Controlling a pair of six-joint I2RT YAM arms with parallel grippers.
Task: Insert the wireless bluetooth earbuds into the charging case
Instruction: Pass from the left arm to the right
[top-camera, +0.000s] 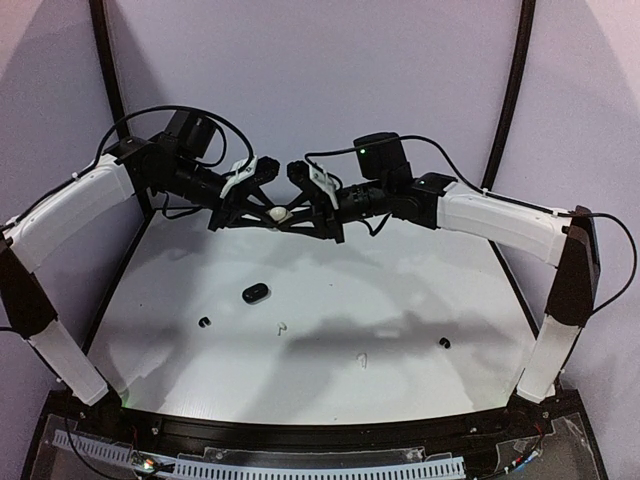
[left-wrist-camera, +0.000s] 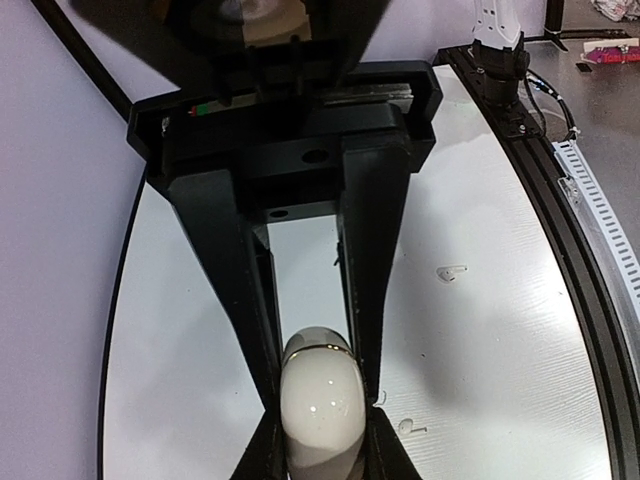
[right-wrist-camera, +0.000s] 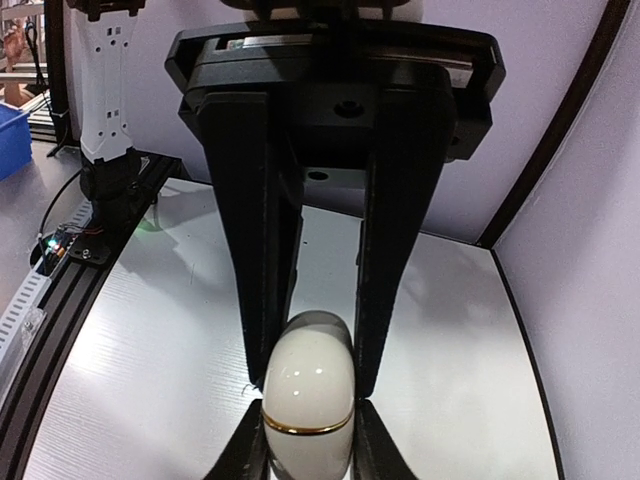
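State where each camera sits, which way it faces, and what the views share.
Top external: above, behind the bases, looking down on the table; left arm, right arm show.
Left wrist: on that wrist, looking along the left gripper.
Right wrist: likewise, along the right gripper.
Shared: all show the white case both grippers clamp.

White counter (top-camera: 330, 270) fills the centre; lilac backdrop (top-camera: 320, 70) rises at 12 o'clock; a slotted white cable duct (top-camera: 320, 467) runs along 6 o'clock.
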